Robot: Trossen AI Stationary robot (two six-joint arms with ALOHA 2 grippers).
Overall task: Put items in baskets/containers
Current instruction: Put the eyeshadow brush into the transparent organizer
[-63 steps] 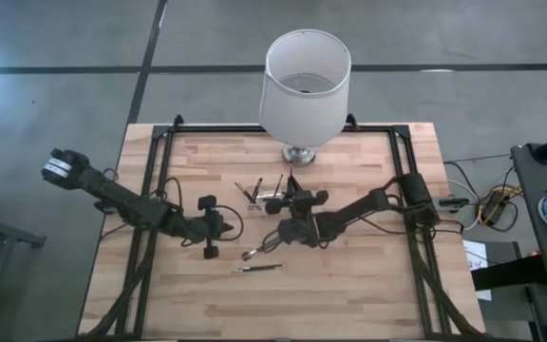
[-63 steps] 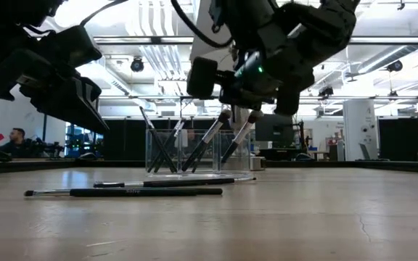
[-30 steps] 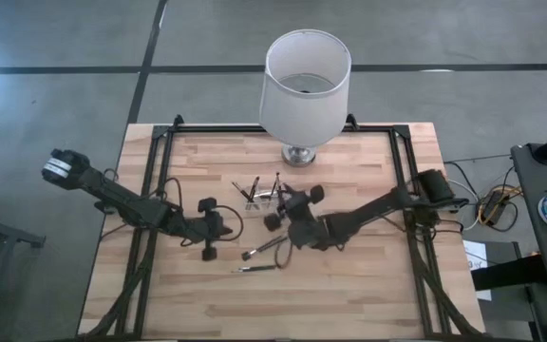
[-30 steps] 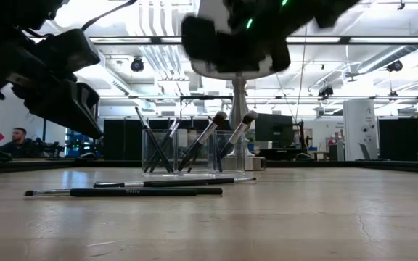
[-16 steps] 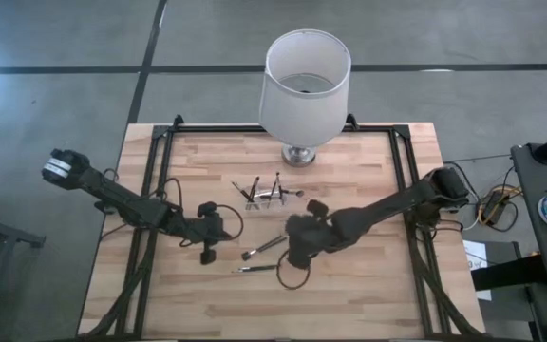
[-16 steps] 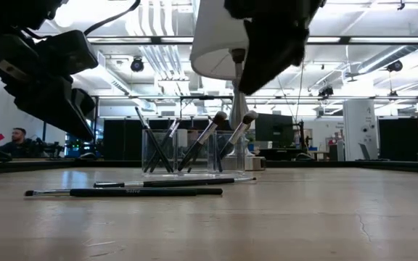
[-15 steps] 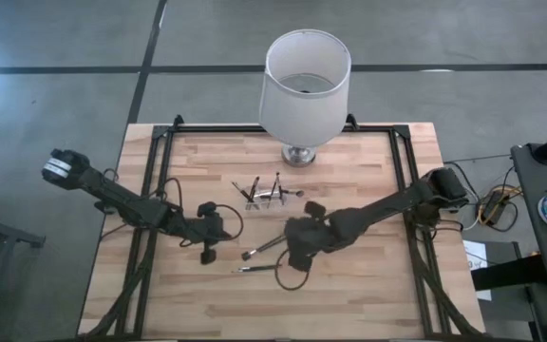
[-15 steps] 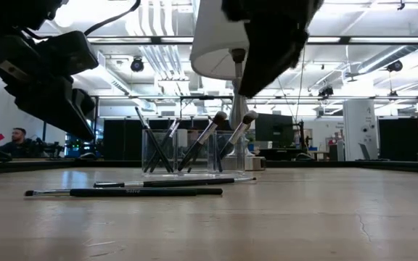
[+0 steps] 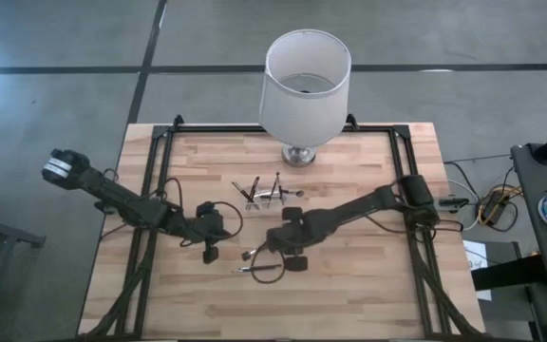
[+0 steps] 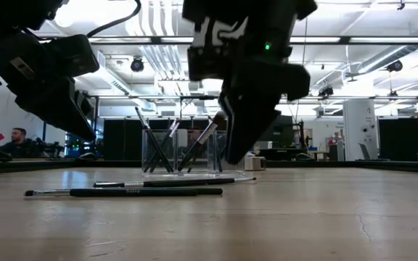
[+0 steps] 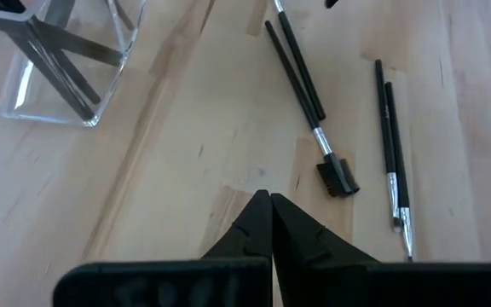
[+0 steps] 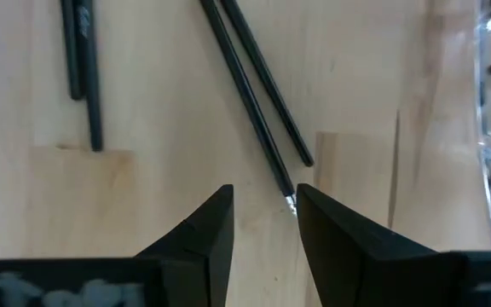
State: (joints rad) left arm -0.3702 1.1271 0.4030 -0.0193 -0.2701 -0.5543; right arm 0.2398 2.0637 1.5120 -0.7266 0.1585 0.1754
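A clear holder (image 9: 262,195) (image 10: 183,152) stands on the wood in front of the lamp, with several dark brushes leaning in it. More brushes lie flat nearer the front edge: one pair (image 12: 254,94) (image 9: 259,252) and a second pair (image 12: 82,60) (image 9: 254,269). My right gripper (image 12: 262,200) (image 9: 275,247) points down, open, just above the table, its fingers on either side of the first pair's near end without touching it. To the left of those brushes my left gripper (image 11: 267,205) (image 9: 221,233) hangs shut over bare wood.
A lamp with a big white shade (image 9: 307,81) on a metal base (image 9: 299,154) stands at the far edge, behind the holder. Black frame rails (image 9: 155,190) (image 9: 408,152) run along both sides of the table. Bare wood lies toward the near edge.
My right gripper has moved from beside the holder toward the table's near edge, tipped over until it points down, and sunk over the brushes lying on the table. The brushes and the holder have kept their places.
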